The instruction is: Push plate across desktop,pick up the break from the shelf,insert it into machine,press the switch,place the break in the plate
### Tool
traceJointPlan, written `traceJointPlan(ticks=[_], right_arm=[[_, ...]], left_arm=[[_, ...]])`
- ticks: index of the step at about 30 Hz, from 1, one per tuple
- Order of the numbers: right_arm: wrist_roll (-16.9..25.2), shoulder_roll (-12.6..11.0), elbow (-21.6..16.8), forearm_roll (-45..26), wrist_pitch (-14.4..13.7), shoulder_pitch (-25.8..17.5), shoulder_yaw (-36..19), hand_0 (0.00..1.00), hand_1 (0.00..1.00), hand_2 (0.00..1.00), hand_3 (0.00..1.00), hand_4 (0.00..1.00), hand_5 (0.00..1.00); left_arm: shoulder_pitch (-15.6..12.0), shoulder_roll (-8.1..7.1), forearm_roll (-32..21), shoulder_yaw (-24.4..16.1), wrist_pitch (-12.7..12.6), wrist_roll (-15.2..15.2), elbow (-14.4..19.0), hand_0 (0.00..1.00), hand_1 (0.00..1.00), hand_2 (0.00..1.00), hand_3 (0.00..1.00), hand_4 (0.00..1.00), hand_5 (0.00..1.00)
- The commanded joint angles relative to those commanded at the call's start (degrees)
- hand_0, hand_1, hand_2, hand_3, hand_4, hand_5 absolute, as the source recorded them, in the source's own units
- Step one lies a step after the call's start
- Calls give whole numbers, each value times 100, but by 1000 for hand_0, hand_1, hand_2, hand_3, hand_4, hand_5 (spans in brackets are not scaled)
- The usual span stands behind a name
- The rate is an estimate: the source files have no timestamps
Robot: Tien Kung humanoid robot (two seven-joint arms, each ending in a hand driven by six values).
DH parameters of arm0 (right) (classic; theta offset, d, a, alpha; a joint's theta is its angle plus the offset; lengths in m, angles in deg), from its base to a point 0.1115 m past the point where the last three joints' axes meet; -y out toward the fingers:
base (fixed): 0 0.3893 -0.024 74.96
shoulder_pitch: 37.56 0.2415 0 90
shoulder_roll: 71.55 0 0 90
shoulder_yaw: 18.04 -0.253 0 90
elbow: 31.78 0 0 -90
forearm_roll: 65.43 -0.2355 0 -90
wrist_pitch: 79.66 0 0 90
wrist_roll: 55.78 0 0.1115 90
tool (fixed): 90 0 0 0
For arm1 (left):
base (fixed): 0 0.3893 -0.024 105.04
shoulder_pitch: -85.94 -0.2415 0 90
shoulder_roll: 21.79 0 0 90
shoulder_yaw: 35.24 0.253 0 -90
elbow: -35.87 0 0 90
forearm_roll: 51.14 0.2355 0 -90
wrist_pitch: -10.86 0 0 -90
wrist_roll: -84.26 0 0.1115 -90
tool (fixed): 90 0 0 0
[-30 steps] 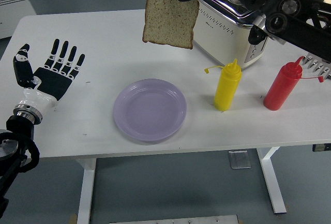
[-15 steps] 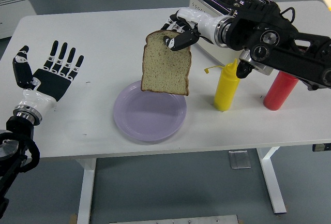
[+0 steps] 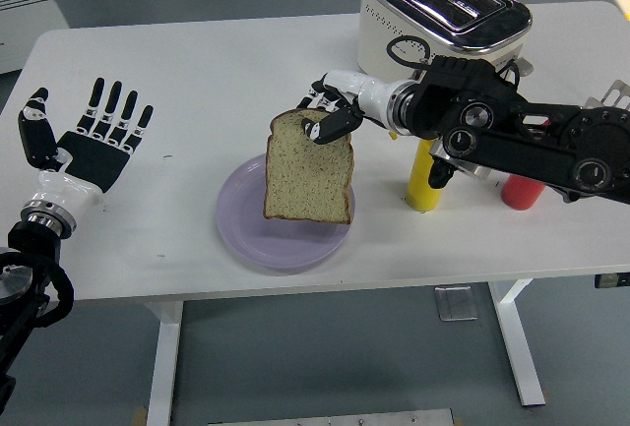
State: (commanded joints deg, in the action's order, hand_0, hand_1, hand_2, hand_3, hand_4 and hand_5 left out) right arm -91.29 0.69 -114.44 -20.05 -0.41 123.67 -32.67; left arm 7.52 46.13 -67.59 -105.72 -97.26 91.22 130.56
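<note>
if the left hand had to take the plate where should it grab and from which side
Probably the plate rim on its left edge, approached from the left. That stretch is bare and faces the open left hand; the bread held by the right hand hangs over the right part.

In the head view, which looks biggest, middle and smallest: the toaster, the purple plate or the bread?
1. Toaster: biggest.
2. Purple plate: middle.
3. Bread: smallest, though it is held up nearer the camera.
</note>
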Motion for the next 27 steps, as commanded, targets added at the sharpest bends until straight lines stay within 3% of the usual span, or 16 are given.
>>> traceJointPlan(ticks=[27], right_arm=[[708,432,508,-682,-297,-74,371,264,407,447,430,277,2]], left_arm=[[-15,16,51,-91,9,28,-107,809,740,721,736,713,998]])
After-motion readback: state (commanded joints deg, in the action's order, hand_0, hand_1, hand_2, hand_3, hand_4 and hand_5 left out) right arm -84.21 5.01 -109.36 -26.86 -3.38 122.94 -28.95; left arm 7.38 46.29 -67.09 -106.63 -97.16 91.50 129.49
